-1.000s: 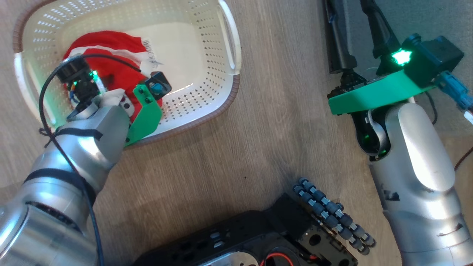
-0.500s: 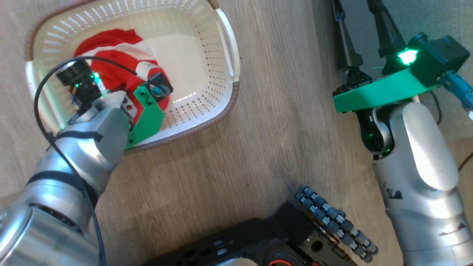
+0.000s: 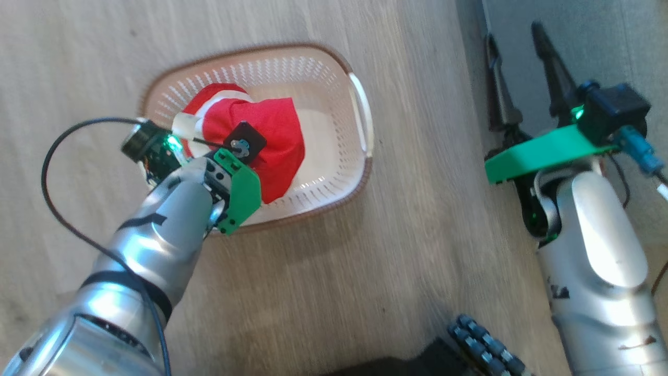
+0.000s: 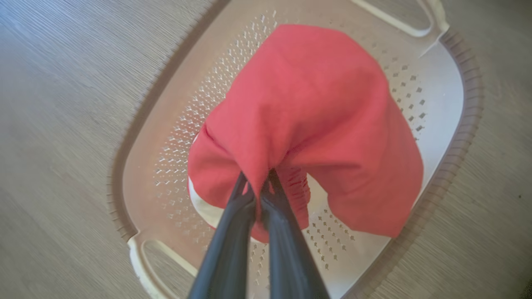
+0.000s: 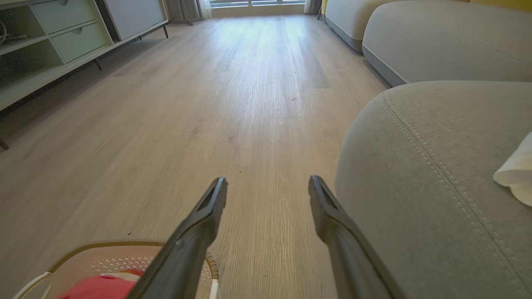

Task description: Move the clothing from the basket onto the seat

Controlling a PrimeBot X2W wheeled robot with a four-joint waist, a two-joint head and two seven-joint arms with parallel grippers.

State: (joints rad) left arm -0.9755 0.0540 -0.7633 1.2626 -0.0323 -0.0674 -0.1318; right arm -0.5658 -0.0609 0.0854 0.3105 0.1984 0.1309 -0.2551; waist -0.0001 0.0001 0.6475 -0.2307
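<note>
A: What are the fingers of the left gripper point(image 4: 257, 182) doing?

B: They are pressed together on a fold of the red garment point(image 4: 316, 116), with the fabric pinched between the tips.

A: Where is the garment compared with the basket point(image 4: 451, 83)?

B: Over the inside of the basket. It hangs from the pinch in a loose hood shape and covers most of the basket's middle. I cannot tell whether its lower edge touches the basket's bottom.

A: Is there anything else in the basket?

B: A bit of white shows under the red fabric, on the side near the fingers. The perforated walls show all around it.

A: And the right gripper point(image 5: 267, 179)?

B: Its two fingers stand wide apart with nothing between them. It is well to the right of the basket.

A: Where is the seat point(image 5: 415, 187)?

B: Also to the right of the basket, well apart from it, just beside the right gripper. A white cloth point(image 5: 515, 174) lies on top of it, far from the basket.

A: What does the basket stand on?

B: The wooden floor point(image 5: 257, 83), which runs around it on all sides.
</note>
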